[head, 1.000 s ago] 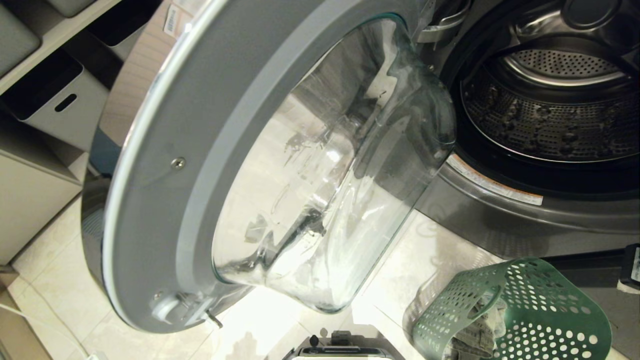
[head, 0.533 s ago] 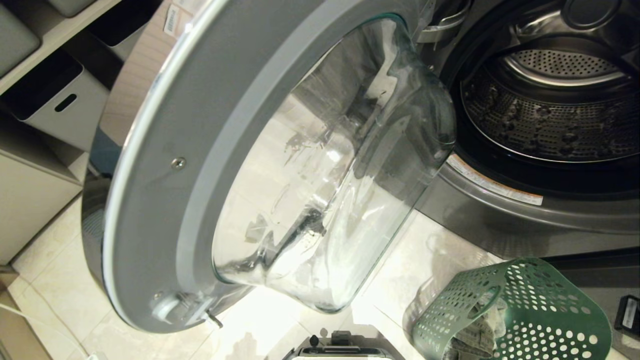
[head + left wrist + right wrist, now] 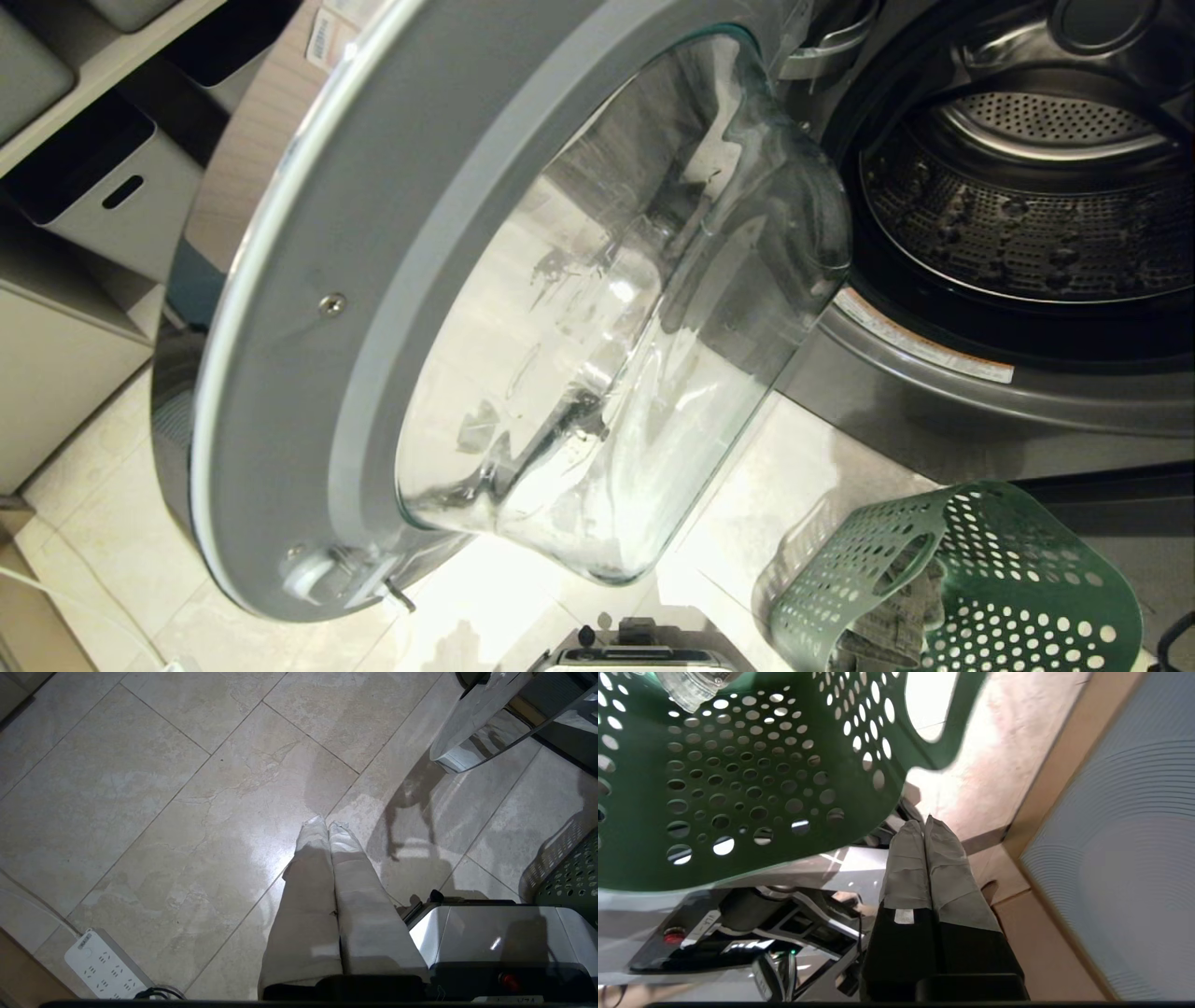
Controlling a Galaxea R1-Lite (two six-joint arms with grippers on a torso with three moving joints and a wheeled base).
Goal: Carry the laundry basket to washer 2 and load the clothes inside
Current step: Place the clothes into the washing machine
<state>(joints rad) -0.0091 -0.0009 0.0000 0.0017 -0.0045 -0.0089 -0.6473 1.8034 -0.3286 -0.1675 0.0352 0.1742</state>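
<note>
Gone from the head view's right edge is the dark right arm part seen earlier. Your right gripper point(image 3: 927, 828) hangs pressed shut and empty beside the laundry basket point(image 3: 1008, 588), which stands on the floor below the washer point(image 3: 980, 392), door open. Next you must open it and reach the clothes point(image 3: 896, 616), mostly hidden. The left gripper point(image 3: 328, 830) is closed, parked.

One washer point(image 3: 980, 392) counted, one glass door point(image 3: 523, 308) swung open, one drum point(image 3: 1018, 215) seen. One laundry basket point(image 3: 1008, 597) counted; one clothes bundle point(image 3: 896, 621) noted inside. Two grippers recorded: left gripper point(image 3: 328, 826), right gripper point(image 3: 925, 823). One power strip point(image 3: 103, 968) counted on floor. Several storage bins point(image 3: 103, 187) noted on shelf.
</note>
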